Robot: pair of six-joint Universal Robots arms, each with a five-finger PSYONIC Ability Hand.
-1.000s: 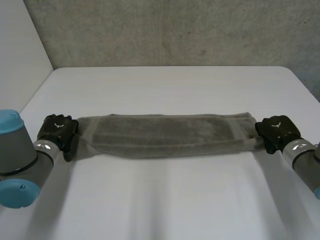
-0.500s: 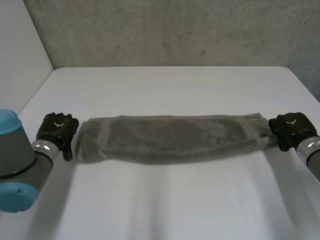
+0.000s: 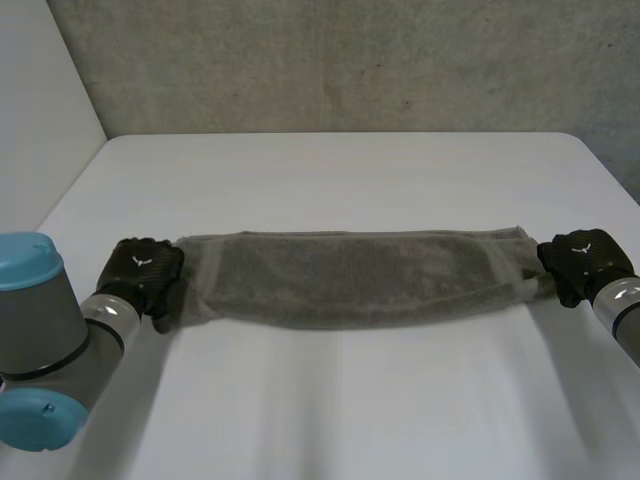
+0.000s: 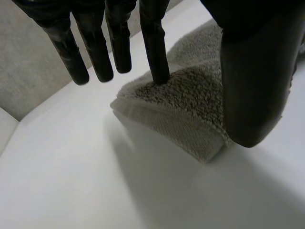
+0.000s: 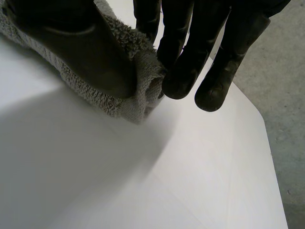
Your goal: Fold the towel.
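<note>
1. Nearest us in the head view, the L arm (image 3: 45, 335) (grey w/ lt-blue caps) is coming in at approx. 8 o'clock of the white table (image 3: 330, 400). The R arm (image 3: 625, 310) is coming in at approx. 4 o'clock.
2. The towel (image 3: 360, 275), grey and already folded into a long narrow band, is lying flat across the table's middle. It's running from 9 o'clock to 3 o'clock.
3. The L hand (image 3: 146, 272) is sitting at the towel's 9 o'clock end, right against it.
4. In the L wrist view we're seeing that hand spread, w/ straight fingers (image 4: 155, 47). One fingertip is touching the top of the towel's end corner, and the others are hanging over bare table just beside it. The thumb (image 4: 250, 86) is lying in front of the same corner. We can't tell if it's pressing the cloth.
5. The R hand (image 3: 578, 262) is sitting at the towel's 3 o'clock end.
6. In the R wrist view we're seeing it pinching that end. The thumb is lying on top of the cloth, and the curled fingers (image 5: 190, 52) are closing against the folded edge from the other side.
7. Btwn the two hands the towel is lying fairly straight, w/ a sewn band showing near each end.
8. Farthest off, at 12 o'clock beyond the table's edge, a rough grey wall (image 3: 350, 60) is standing.
</note>
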